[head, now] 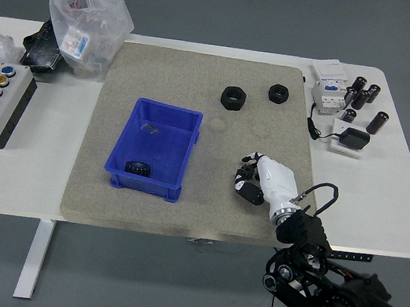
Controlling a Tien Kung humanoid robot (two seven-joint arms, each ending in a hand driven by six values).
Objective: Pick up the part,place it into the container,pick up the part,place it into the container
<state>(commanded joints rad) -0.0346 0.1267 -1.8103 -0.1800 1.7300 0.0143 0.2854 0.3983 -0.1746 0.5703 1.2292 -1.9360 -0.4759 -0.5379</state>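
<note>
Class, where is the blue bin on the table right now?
In the head view, the blue bin sits left of centre on the grey mat, left of the right robot hand.

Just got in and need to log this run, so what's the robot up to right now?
It is sorting black parts into the blue container. One part already lies in the container's near end. The right hand hangs over the mat, fingers curled and holding nothing. Two black nuts wait on the mat's far side. The left arm is out of view.
</note>
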